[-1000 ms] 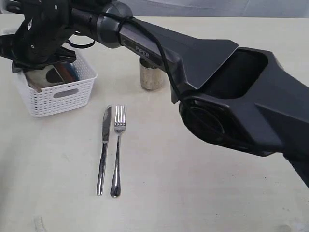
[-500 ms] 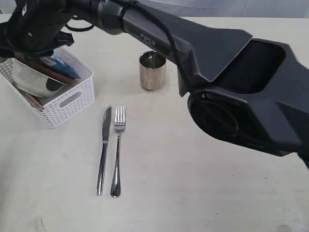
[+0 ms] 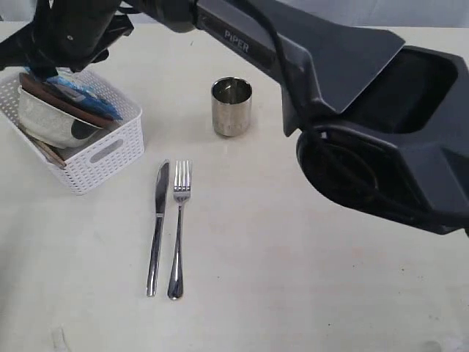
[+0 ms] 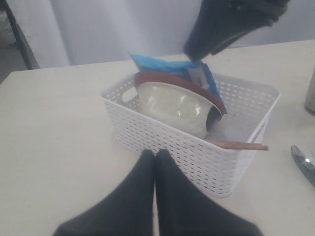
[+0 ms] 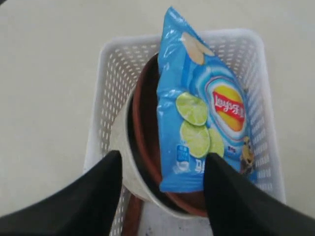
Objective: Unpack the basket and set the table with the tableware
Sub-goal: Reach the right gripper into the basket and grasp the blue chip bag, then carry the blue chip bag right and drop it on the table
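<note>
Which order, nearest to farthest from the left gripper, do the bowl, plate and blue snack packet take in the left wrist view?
1. bowl, in the basket, on the side toward the left gripper.
2. plate, right behind the bowl, its rim showing past it.
3. blue snack packet, behind the plate, toward the basket's far wall.

White lattice basket [image 3: 102, 155] holds tilted bowl [image 3: 47, 125], brown-red plate [image 3: 69, 103], perhaps chopsticks [image 4: 236, 145]; knife [image 3: 157, 227], fork [image 3: 178, 235], cup [image 3: 231, 108] on table [image 3: 293, 293].
</note>
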Motion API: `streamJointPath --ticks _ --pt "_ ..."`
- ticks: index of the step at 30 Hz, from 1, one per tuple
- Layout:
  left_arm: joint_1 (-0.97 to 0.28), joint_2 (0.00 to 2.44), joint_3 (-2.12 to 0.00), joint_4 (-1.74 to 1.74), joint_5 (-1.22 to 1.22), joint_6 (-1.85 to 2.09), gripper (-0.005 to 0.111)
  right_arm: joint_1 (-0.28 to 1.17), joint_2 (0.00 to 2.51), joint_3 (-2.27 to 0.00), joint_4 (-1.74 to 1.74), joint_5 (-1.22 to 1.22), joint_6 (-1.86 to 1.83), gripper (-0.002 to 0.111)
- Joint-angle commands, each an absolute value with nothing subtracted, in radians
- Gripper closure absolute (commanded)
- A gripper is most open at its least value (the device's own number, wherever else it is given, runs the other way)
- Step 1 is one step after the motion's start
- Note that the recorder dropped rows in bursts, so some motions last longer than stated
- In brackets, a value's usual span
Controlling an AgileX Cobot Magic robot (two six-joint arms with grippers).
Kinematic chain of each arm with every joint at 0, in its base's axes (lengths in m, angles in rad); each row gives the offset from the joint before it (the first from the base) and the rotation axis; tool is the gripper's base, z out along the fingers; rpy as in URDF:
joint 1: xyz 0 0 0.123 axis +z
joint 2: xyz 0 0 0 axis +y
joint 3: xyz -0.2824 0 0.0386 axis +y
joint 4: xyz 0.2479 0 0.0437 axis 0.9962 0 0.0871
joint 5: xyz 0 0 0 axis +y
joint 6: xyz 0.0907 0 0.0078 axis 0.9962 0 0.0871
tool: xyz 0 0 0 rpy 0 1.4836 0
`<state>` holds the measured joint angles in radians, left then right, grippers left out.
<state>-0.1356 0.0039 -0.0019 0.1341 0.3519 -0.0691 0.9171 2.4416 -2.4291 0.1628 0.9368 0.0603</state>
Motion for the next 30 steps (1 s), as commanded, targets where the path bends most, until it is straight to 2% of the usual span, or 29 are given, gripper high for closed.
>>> streamJointPath --ticks 1,16,18,21,23,24,30 --pt "-0.139 0.0 0.0 0.134 0.343 -0.068 0.106 0.913 2.447 -2.43 0.184 0.94 -0.007 0.06" --pt "-0.139 0.0 0.0 0.134 0.343 -0.068 0.106 0.913 2.515 -2.43 0.113 0.894 -0.024 0.061" --pt "-0.139 0.0 0.0 0.134 0.343 -0.068 0.106 0.913 2.515 -2.43 0.101 0.889 -0.024 0.067" --pt "-0.139 0.0 0.0 0.134 0.343 -0.068 0.106 0.913 2.515 -2.43 0.099 0.885 -0.047 0.087" --pt "-0.139 0.0 0.0 0.134 0.343 -0.068 0.106 0.913 2.515 -2.43 0.099 0.885 -0.07 0.104" --pt "-0.139 0.0 0.0 0.134 0.343 -0.068 0.106 0.913 2.515 -2.43 0.099 0.885 -0.075 0.108" --pt "-0.139 0.0 0.0 0.134 0.343 -0.068 0.106 0.913 2.482 -2.43 0.096 0.901 -0.096 0.109"
